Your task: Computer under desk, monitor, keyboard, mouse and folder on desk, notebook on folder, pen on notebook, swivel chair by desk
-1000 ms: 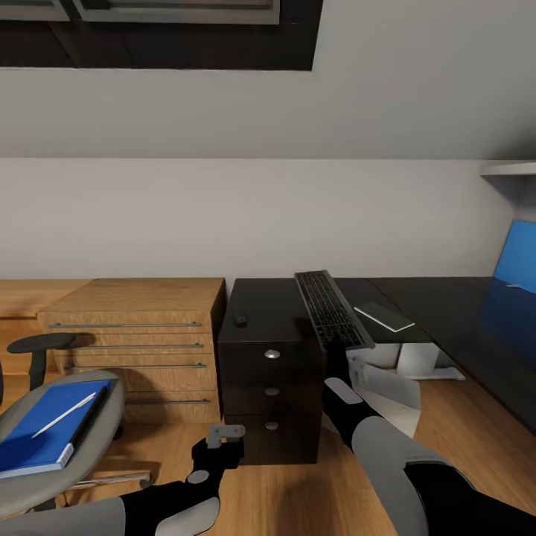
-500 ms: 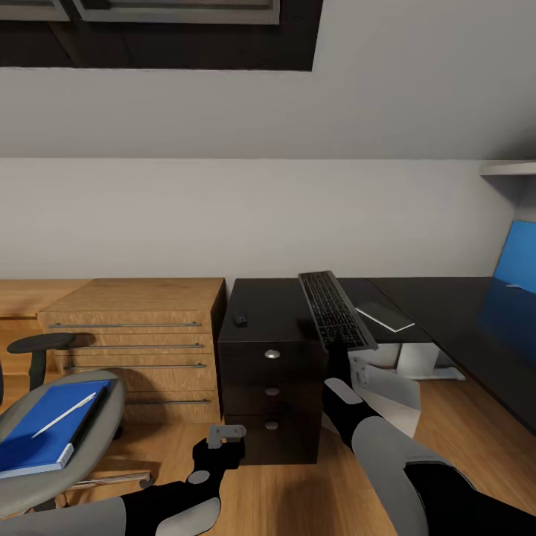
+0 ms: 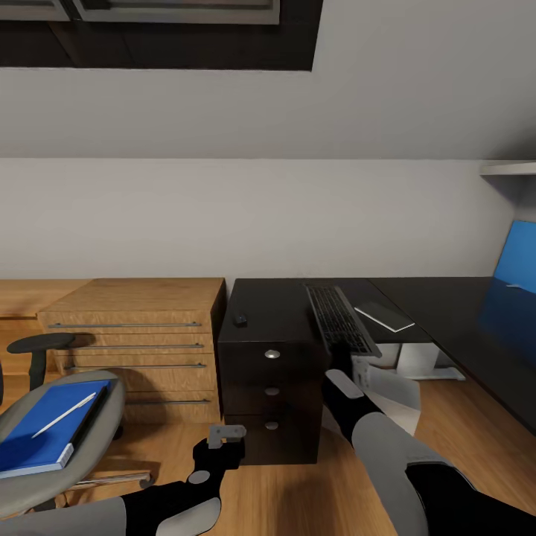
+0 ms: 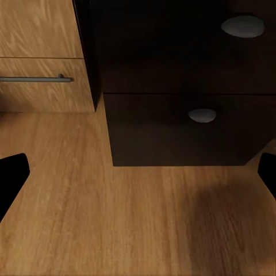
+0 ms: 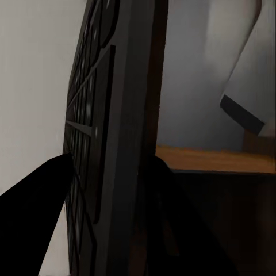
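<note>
Where the white wall meets the furniture, the scene is set out as follows.

Room: a white wall and a wooden floor are seen, with a dark window frame at the top.
Desk: a dark L-shaped top is run along the wall and down the right side; a dark drawer unit with round knobs is placed under its left end.
Wooden dresser: it is set just beside the drawer unit, toward the left.
Monitor: a blue screen is cut off at the right edge of the head view.
Swivel chair: it is partly cut off at the lower left; a blue notebook is laid on its seat with a pen on top. Whether a folder lies beneath cannot be told.
Keyboard: it is held at its near end over the desk's left part, its long axis running away from the robot toward the wall, keys facing up.
Right gripper: its fingers are clamped on the keyboard's near end, one on each face.
Left gripper: it is held low over the floor before the drawer unit, jaws spread apart and holding nothing.
Mouse: a small dark shape is seen on the desk's left end, well apart from the keyboard.
</note>
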`<state>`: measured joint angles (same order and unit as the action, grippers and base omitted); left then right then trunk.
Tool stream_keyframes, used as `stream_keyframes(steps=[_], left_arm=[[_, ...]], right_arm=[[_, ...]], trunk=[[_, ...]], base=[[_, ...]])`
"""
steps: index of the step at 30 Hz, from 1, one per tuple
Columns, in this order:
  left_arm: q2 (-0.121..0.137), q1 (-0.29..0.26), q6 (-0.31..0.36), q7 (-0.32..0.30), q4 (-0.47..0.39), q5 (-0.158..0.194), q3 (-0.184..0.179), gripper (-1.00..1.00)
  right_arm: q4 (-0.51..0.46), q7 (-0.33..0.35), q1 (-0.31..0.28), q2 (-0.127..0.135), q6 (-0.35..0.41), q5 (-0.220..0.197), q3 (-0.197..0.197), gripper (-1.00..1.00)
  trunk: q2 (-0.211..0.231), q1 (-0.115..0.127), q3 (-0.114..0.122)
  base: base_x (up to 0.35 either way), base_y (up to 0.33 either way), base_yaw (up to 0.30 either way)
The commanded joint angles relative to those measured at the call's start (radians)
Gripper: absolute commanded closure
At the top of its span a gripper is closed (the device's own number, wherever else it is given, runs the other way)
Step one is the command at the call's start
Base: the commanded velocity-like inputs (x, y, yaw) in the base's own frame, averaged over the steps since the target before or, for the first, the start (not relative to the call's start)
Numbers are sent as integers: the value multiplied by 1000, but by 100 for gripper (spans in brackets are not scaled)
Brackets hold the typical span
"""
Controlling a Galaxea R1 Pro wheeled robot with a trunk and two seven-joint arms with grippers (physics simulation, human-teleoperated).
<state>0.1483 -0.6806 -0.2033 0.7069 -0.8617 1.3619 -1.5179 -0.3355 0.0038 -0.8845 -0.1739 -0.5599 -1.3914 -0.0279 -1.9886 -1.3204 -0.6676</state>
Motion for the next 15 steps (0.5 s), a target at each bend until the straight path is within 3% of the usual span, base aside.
stream_keyframes(steps=[1,8,12,15], left_arm=[[1,-2,-7,3,-2,8,-5,-100],[0,-2,-6,3,-2,8,-5,-100],[-2,-2,-6,3,-2,9,-4,-100],[-3,-2,-6,3,-1,9,-4,-100]], right_arm=[[-15,-23,-1,-1,-2,1,7,100],[-75,-94,-1,-1,-6,1,85,100],[-121,-173,-1,-1,-7,1,128,100],[-164,-239,1,-1,-7,1,186,100]], trunk=[[-1,0,-1],[-1,0,-1],[-1,0,-1],[-1,0,-1]], base=[[0,0,0],[0,0,0],[0,0,0],[0,0,0]])
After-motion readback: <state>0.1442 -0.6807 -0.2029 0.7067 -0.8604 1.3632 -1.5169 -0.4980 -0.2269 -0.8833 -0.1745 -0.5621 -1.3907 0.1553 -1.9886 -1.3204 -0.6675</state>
